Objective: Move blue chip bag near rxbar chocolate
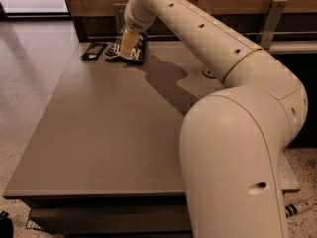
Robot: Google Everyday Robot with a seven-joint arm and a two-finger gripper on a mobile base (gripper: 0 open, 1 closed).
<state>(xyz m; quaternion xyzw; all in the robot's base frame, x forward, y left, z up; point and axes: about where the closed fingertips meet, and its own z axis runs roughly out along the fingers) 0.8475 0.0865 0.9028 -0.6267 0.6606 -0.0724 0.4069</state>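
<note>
claw (130, 42) down on the blue chip bag (136, 51) at far corner of surface (99, 133), grip cannot be told; bag sits just beside rxbar chocolate (94, 51), so placement looks about done, only withdrawal left.

Nothing legible: white lettering on blue chip bag (137, 52) was unreadable, end effector (130, 42) sat right over it.

We've got our gripper (130, 43) right over the blue chip bag (138, 51), just beside the rxbar chocolate (94, 50), far end of the bench (99, 133).
</note>
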